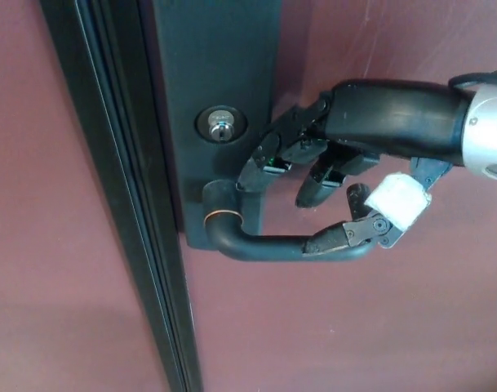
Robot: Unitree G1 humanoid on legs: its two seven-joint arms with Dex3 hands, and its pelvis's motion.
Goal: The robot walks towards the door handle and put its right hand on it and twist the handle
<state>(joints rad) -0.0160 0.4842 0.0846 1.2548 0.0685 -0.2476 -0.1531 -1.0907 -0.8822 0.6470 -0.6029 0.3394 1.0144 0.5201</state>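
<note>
reaching in from the right, the right hand (346, 175) curls loosely around the door handle (264, 245), fingers not clamped.

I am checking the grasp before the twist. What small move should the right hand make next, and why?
Probably close the fingers down onto the door handle. The right hand arches over the lever, thumb against its front, but the two fingers seem to hang above it, not yet wrapped.
</note>
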